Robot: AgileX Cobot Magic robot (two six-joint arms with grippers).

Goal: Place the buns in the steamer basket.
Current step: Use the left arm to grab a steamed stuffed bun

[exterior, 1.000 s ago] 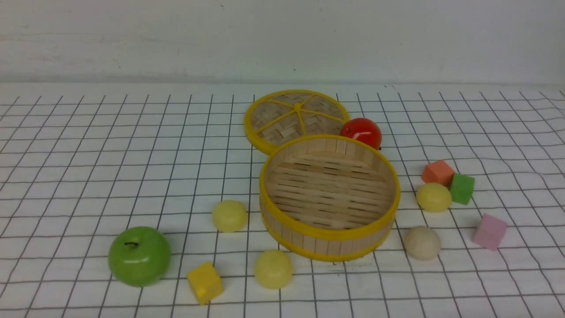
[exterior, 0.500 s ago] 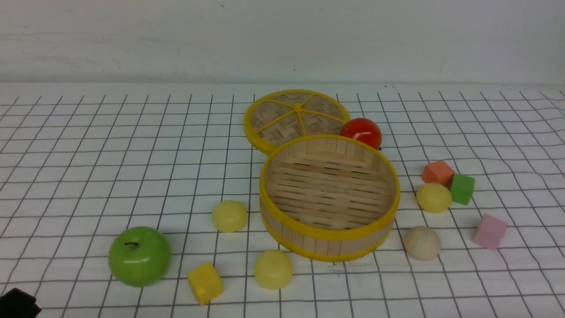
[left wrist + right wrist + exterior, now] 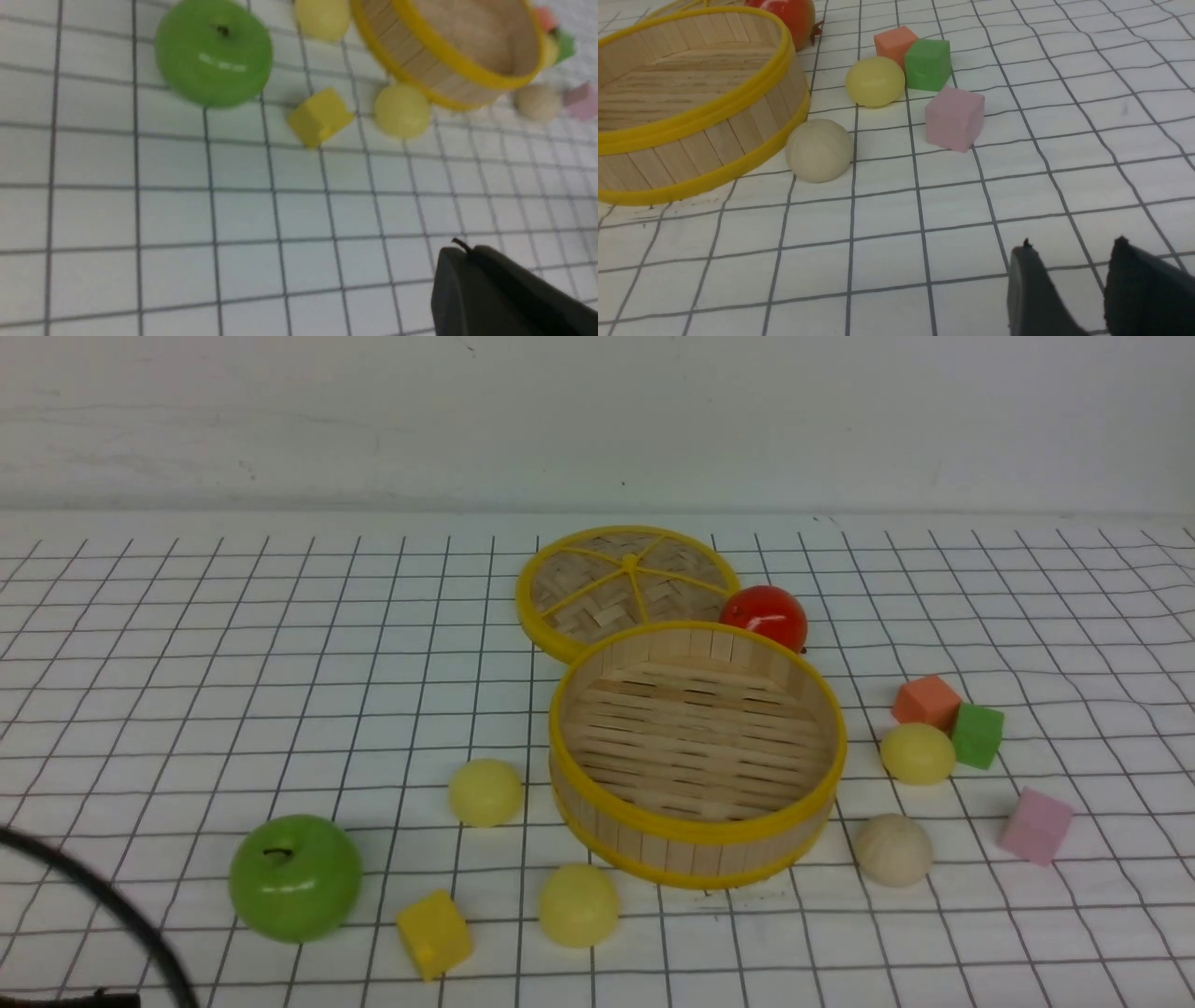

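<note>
Approach stage — all four buns [image 3: 578, 904] outside steamer basket [image 3: 695, 840]. Right gripper [image 3: 1073, 245] empty, jaws slightly apart; left gripper [image 3: 490, 289] shut. Next — centre over one bun.

A lab bench: gridded cloth [image 3: 187, 663], bare white wall [image 3: 597, 420].

The round bamboo steamer basket [image 3: 695, 849] stands before a flat woven lid [image 3: 607, 588]; a pale yellow round bun [image 3: 485, 791] lies left of it, a beige-white round bun [image 3: 892, 848] right.

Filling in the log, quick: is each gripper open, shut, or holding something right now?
Left gripper: shut, nothing seen between its fingers.
Right gripper: open, nothing between its fingers.
</note>
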